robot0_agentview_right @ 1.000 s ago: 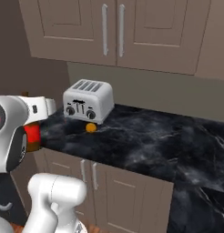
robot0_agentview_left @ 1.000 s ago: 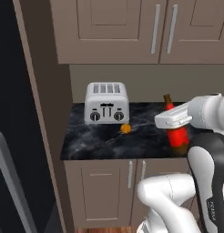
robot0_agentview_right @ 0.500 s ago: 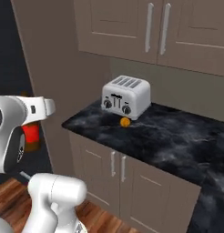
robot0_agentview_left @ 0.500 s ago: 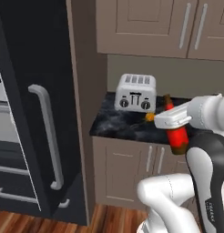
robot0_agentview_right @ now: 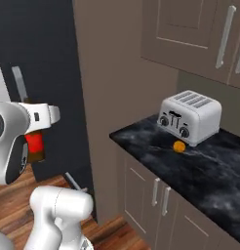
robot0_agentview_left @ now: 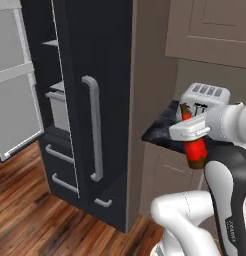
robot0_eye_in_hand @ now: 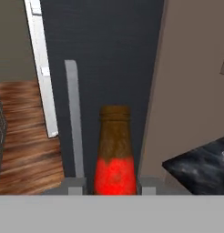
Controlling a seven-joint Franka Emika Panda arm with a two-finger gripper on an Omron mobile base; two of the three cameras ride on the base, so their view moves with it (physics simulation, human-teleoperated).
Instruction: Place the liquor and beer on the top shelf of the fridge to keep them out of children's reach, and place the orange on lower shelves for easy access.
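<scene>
Gripper (robot0_eye_in_hand: 114, 189) clamped on the beer (robot0_agentview_left: 193, 145) — bottle upright at right-centre of the left base view, long axis vertical. Fridge (robot0_agentview_left: 92, 75) to the left of it there, near door shut behind its grey handle (robot0_agentview_left: 95, 131), open side with pale shelves at far upper left. Orange (robot0_agentview_right: 179, 146) on the counter (robot0_agentview_right: 200, 171) by the toaster (robot0_agentview_right: 191, 116) — well apart from the bottle.

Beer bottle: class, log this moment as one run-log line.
end effector: shut on beer | fridge: one door open | orange: on counter by toaster
</scene>
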